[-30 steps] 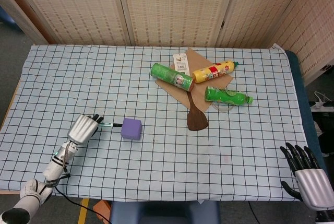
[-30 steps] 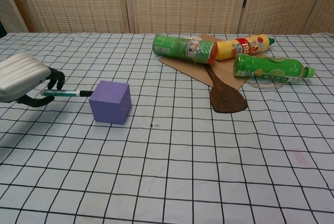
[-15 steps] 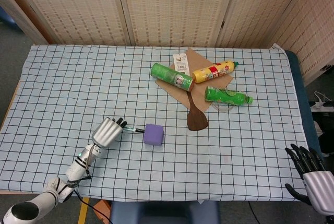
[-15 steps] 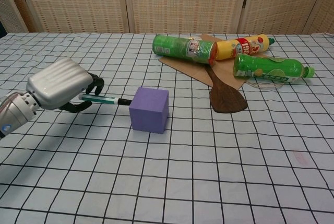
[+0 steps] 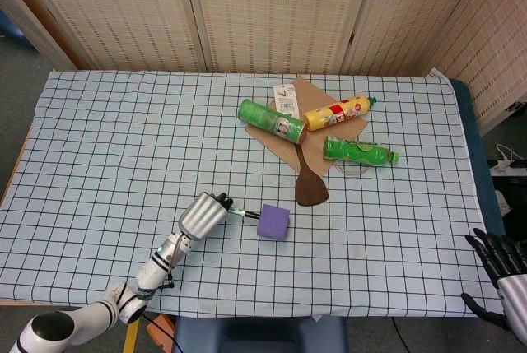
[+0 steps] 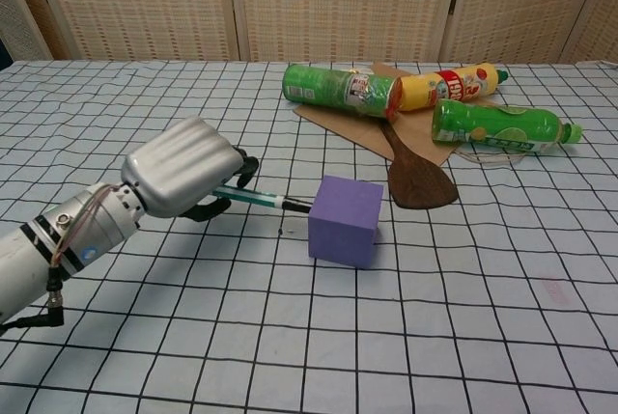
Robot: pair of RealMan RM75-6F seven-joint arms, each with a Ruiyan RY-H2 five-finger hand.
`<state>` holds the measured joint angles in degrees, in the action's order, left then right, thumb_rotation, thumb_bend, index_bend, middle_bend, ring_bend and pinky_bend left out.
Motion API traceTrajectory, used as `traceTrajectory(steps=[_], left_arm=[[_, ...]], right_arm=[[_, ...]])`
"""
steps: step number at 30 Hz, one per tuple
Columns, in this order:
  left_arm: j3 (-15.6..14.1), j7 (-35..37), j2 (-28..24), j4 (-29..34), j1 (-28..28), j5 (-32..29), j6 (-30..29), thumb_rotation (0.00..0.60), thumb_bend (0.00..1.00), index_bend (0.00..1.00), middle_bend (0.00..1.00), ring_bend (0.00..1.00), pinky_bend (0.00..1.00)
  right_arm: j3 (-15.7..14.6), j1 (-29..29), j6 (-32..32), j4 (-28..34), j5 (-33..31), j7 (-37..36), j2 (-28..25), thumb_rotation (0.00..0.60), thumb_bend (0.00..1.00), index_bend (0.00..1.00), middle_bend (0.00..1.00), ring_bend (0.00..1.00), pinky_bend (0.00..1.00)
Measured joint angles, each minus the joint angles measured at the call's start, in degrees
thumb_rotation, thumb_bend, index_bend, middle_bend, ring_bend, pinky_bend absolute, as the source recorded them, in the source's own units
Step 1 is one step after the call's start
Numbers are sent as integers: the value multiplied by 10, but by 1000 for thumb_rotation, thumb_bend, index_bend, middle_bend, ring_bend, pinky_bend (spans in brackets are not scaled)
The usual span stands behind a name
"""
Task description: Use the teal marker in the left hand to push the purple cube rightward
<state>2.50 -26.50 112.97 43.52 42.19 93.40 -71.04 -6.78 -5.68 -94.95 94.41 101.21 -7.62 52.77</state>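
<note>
My left hand (image 5: 202, 215) (image 6: 182, 167) grips a teal marker (image 6: 253, 199) (image 5: 240, 213), which lies level and points right. Its dark tip touches the left face of the purple cube (image 6: 345, 220) (image 5: 273, 222). The cube sits flat on the checked cloth, below and left of the wooden spatula (image 6: 416, 179). My right hand (image 5: 504, 271) hangs off the table's front right corner with its fingers spread and nothing in it; the chest view does not show it.
Behind the cube lie a brown board (image 5: 311, 114), a green can (image 6: 340, 87), a yellow bottle (image 6: 448, 84) and a green bottle (image 6: 493, 125). The wooden spatula (image 5: 310, 180) reaches closest to the cube. A wicker screen (image 5: 263, 11) backs the table.
My left hand has swept to the right with the marker, and the cube has slid rightward ahead of the tip by several grid squares. My right hand has risen a little.
</note>
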Motion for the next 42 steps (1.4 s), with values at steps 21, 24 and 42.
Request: traceTrajectory(steps=[21,24,42], left_arm=[[22,-104,77,48,53,-4,48,600,653,766,739,814,1000],[25,-104,78,49,54,-3,42,600,653,766,739,814,1000],[-22,-40,-119,111,-98,-17,-78,600,651,764,743,814,1000]], right_arm=[[-4,-15,-37,-35,8,-75,-19,600,125,0,0,0,0],[-5,-17,-37,-35,8,-73,-19,600,126,0,0,0,0],[-3,-24,-34,-18,15,0,0,600,126,0,0,0,0]])
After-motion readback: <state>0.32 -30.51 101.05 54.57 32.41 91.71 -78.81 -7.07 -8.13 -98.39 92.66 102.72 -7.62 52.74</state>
